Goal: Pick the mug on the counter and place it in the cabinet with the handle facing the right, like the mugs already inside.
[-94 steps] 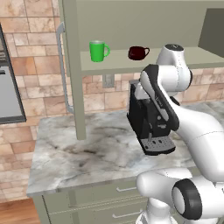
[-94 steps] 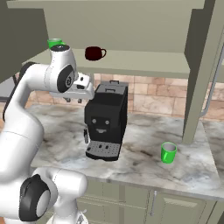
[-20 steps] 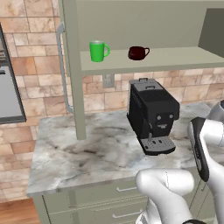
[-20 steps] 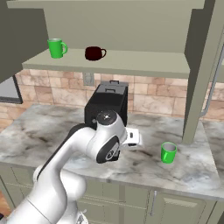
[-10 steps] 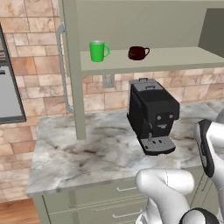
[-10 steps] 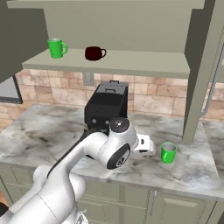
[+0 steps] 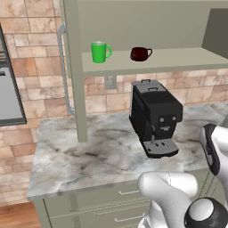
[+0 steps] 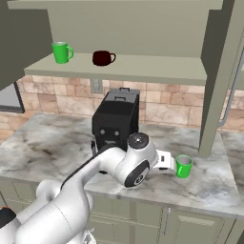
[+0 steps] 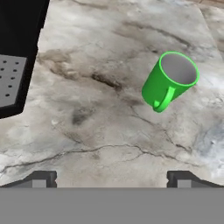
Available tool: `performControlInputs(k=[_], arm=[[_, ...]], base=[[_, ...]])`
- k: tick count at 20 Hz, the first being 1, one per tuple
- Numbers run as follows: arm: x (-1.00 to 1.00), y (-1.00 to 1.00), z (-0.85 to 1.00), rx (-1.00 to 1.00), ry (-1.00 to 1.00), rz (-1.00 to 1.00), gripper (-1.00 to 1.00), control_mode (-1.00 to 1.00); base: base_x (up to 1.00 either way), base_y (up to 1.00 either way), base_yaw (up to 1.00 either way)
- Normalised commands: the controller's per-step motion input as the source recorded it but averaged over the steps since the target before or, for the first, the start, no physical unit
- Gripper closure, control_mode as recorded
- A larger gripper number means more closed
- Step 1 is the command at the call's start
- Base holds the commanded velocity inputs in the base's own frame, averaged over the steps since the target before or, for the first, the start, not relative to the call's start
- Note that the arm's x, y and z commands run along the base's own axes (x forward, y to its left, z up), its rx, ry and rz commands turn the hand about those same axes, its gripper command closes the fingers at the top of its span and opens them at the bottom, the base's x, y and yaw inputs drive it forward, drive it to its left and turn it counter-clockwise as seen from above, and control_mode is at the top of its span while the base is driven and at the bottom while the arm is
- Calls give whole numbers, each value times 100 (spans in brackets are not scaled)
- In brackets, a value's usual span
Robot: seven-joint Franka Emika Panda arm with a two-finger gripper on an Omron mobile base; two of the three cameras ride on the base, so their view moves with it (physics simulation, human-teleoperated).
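Observation:
The green mug (image 9: 170, 81) stands upright on the marbled counter (image 9: 87, 113), its loop handle (image 9: 164, 101) turned toward the hand camera. In the right base view the mug (image 8: 183, 167) sits on the counter's right part, next to the cabinet's side panel. My gripper (image 8: 172, 163) hangs low just to the left of it, apart from it. In the hand view the gripper (image 9: 111, 180) is open, its fingertips (image 9: 40, 179) wide apart with bare counter between them. The open wall cabinet (image 8: 143, 71) above holds other mugs on its shelf.
A black coffee machine (image 8: 116, 119) stands mid-counter, left of the hand; its drip tray (image 9: 11, 81) shows at the hand view's left. On the cabinet shelf (image 7: 156, 62) stand a lime-green mug (image 7: 100, 52) and a dark red mug (image 7: 140, 54). A cabinet door with a silver bar handle (image 8: 231, 95) is swung open.
The arm has swung right and lowered across the counter, bringing the hand close beside the green mug. The jaws stayed open and the mug has not moved.

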Motion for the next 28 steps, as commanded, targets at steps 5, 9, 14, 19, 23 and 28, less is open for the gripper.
performControlInputs(k=[5, 9, 14, 19, 23, 28], arm=[[1, -23, -15, 0, 0, -5, -100, -100], [8, -30, -14, 0, 0, -5, -100, -100], [16, -28, -19, 0, 0, -2, -100, -100], [17, -22, -16, 0, -1, -2, -100, -100], [3, -16, -8, 0, -8, -1, -100, -100], [0, -13, -2, 0, -11, 0, -100, -100]], base=[[0, 0, 0], [0, 0, 0], [0, 0, 0], [0, 0, 0], [0, 0, 0], [0, 0, 0]])
